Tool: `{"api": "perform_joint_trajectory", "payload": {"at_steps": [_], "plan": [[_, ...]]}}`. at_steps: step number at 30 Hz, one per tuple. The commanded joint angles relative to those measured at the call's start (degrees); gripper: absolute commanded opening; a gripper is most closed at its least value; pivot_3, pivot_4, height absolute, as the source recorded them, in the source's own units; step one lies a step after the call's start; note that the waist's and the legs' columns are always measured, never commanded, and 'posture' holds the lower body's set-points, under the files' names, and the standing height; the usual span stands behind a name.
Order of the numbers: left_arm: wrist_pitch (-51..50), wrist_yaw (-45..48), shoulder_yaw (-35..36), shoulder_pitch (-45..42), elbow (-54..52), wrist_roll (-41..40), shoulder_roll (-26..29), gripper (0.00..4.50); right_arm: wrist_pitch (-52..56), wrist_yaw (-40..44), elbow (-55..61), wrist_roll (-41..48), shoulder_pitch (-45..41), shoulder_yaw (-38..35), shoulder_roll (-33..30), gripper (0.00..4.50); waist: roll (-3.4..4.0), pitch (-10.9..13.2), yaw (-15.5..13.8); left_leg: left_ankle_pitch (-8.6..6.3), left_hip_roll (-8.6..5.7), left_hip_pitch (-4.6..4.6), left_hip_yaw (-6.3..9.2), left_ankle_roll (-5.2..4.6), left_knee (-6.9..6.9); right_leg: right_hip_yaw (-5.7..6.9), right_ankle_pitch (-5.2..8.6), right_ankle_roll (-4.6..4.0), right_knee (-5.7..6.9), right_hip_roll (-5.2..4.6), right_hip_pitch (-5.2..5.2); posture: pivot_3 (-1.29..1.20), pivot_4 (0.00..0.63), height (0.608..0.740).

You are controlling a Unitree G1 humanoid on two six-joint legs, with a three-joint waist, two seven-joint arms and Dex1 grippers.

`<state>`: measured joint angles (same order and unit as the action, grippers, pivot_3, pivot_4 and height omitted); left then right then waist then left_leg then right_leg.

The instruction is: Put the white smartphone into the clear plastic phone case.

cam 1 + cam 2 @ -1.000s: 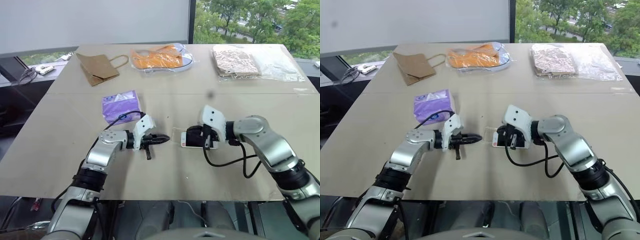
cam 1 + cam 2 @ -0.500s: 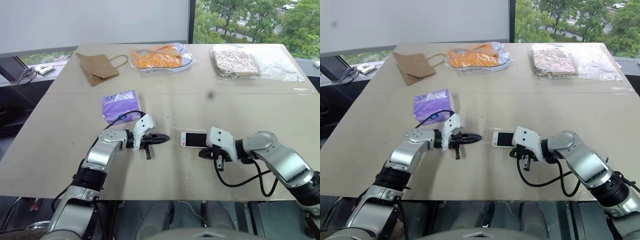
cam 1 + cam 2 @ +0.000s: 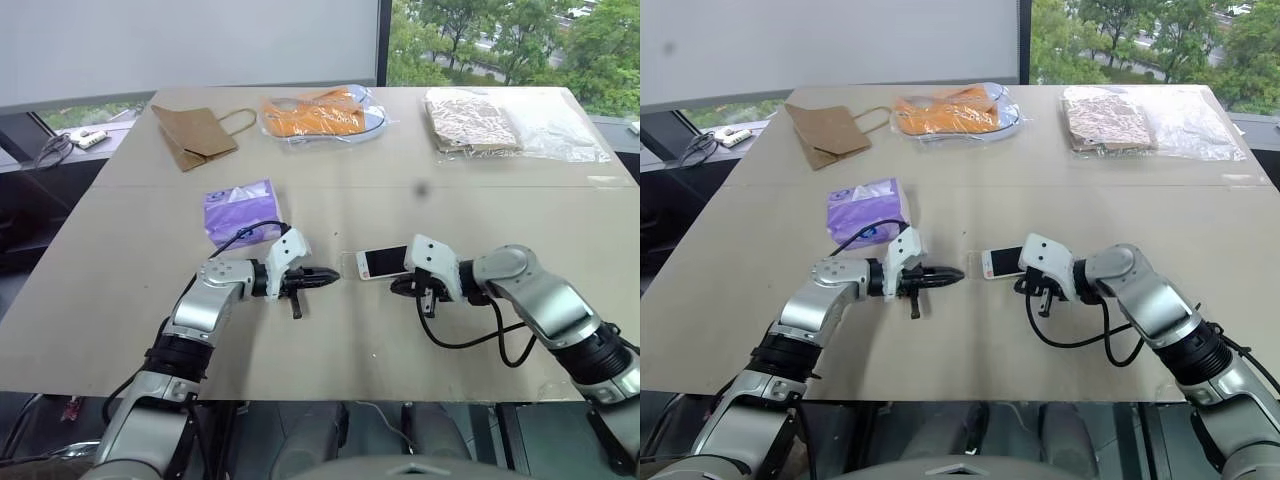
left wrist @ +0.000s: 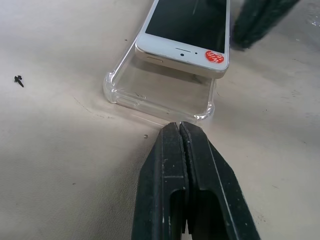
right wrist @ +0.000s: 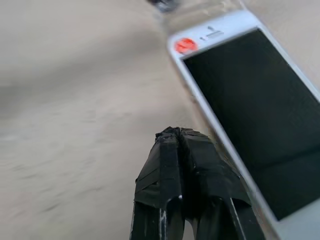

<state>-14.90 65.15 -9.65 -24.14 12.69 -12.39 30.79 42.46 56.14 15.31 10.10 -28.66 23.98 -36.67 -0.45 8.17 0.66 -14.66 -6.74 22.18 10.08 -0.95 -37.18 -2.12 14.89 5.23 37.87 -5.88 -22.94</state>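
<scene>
The white smartphone (image 4: 189, 31) lay half-seated, apparently overhanging the clear plastic phone case (image 4: 159, 93) at mid-frame; both jaws were pinched closed, empty.

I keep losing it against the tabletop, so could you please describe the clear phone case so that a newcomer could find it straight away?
Look at the beige table, near its front middle, between the two robot arms. There the white smartphone lies partly in the clear plastic phone case, whose empty end faces the left end effector. Unlike the large clear bags at the far edge, it is a small see-through shell with thick rounded corners.
</scene>
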Motion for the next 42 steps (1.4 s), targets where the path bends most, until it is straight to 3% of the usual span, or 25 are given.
{"api": "perform_joint_trajectory", "payload": {"at_steps": [1, 8, 13, 17, 23, 35, 42], "plan": [[-0.3, -1.1, 0.2, 0.6, -1.2, 0.4, 0.2, 0.02, 1.2, 1.6, 4.6, 5.1, -0.2, -3.6, 1.2, 0.00, 0.00, 0.0, 0.0, 0.00, 0.00, 0.00, 0.00, 0.00, 0.00, 0.00, 0.00, 0.00, 0.00, 0.00, 0.00, 0.00, 0.150, 0.740], [-0.7, -1.3, 0.4, 0.7, -1.9, 0.1, 0.2, 0.02, -1.9, -2.3, 0.9, 2.1, -2.4, -2.5, 3.7, 0.00, 0.00, 0.0, 0.0, 0.00, 0.00, 0.01, 0.00, 0.00, 0.00, -0.01, 0.00, 0.00, 0.00, 0.00, -0.01, 0.00, 0.150, 0.740], [-3.6, 1.7, 3.2, 3.0, -6.8, -5.6, 0.9, 0.02, -3.8, -3.9, -2.2, -0.7, -3.3, -1.4, 4.8, 0.00, 0.02, 0.0, 0.2, 0.01, 0.00, 0.04, -0.01, 0.02, 0.01, -0.02, 0.00, 0.00, 0.01, 0.00, -0.06, 0.00, 0.150, 0.740], [-5.8, 3.2, 4.0, 4.9, -10.3, -8.2, 2.4, 0.02, -5.1, -4.4, -4.3, -2.1, -3.8, -1.0, 5.9, 0.00, 0.02, 0.0, 0.4, 0.03, 0.01, 0.59, -0.04, 0.05, -0.04, -0.08, -0.01, -0.02, 0.12, 0.02, -0.62, 0.00, 0.150, 0.740], [-6.5, 2.0, 3.6, 4.7, -11.3, -8.5, 2.2, 0.02, -7.5, -5.0, -8.0, -4.6, -4.7, 0.7, 8.2, 0.00, 0.02, 0.0, 0.3, 0.03, 0.00, 0.64, -0.08, 0.05, -0.03, -0.11, -0.02, -0.02, 0.09, 0.01, -0.65, 0.00, 0.150, 0.740], [-6.5, -2.8, 0.3, 2.1, -10.1, -4.8, -1.2, 0.02, 1.4, 0.0, 4.0, 7.9, -3.2, -7.9, 5.4, 0.00, 0.02, 0.0, 0.1, 0.03, 0.00, 0.66, -0.06, 0.04, -0.03, -0.08, -0.02, -0.02, 0.08, 0.01, -0.65, 0.00, 0.150, 0.740], [-6.0, -2.8, -1.8, 1.9, -9.2, -3.0, -1.0, 0.02, 3.3, -0.6, 4.9, 6.1, -1.1, -2.4, 2.4, 0.00, 0.02, 0.0, 0.3, 0.03, 0.00, 0.66, -0.09, 0.04, -0.02, -0.13, -0.02, -0.02, 0.09, 0.01, -0.64, 0.00, 0.150, 0.740]]}}
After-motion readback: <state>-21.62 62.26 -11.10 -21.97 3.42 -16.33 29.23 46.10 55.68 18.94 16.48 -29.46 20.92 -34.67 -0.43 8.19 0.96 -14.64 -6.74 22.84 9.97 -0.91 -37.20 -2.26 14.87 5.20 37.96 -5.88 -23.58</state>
